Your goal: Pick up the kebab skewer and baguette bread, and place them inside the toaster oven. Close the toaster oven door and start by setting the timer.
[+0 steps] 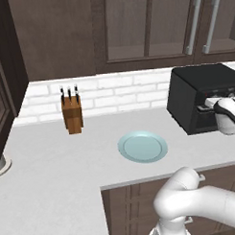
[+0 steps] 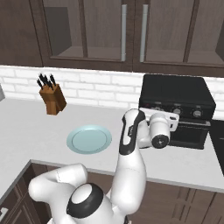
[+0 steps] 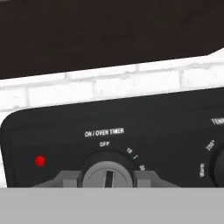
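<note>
A grey counter [image 1: 58, 160] is running along a white brick wall under dark cabinets, and the black toaster oven [image 2: 177, 105] is sitting at its right end against the wall, with its door [image 2: 188, 131] shut beneath the knob strip. A round pale blue plate [image 1: 142, 147] is lying near the counter's front edge left of the oven, and a wooden knife block [image 1: 71, 113] is standing well apart by the wall. The gripper [image 3: 107, 177] is closing its fingers [image 3: 65, 178] on either side of the timer knob [image 3: 107, 173], gripping it beside a glowing red light [image 3: 40, 161].
</note>
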You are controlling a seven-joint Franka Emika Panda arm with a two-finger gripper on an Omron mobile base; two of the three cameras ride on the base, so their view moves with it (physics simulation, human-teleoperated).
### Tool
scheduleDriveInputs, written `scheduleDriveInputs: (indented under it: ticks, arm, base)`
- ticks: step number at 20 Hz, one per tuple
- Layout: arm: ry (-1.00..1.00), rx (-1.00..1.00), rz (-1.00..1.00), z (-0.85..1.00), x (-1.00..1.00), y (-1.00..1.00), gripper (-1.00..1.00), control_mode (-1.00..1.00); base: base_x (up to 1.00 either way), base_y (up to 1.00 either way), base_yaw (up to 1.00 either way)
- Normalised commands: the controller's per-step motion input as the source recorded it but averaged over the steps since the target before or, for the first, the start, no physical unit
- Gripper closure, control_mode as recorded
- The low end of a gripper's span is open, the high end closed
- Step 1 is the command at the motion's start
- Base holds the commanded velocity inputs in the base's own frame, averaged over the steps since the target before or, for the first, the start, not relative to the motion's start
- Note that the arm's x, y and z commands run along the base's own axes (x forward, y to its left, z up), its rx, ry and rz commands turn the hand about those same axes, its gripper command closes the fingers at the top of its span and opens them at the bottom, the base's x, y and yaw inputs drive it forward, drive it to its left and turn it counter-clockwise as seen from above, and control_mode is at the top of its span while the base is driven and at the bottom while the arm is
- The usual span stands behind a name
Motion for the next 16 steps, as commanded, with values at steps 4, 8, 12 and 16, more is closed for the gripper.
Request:
scheduleDriveInputs:
  ticks: [4,8,12,16]
  arm:
    - [0.0,0.19,-0.02,0.01,0.0,0.0,1.0,-1.0]
    - [0.0,0.2,-0.01,0.0,0.0,0.0,1.0,-1.0]
    - [0.0,0.22,-0.01,0.0,0.0,-0.01,1.0,-1.0]
    - [0.0,0.23,-0.02,0.0,0.0,-0.02,1.0,-1.0]
  base:
    - [0.0,0.0,0.0]
    - [0.0,0.0,0.0]
    - [0.0,0.0,0.0]
    - [0.0,0.0,0.0]
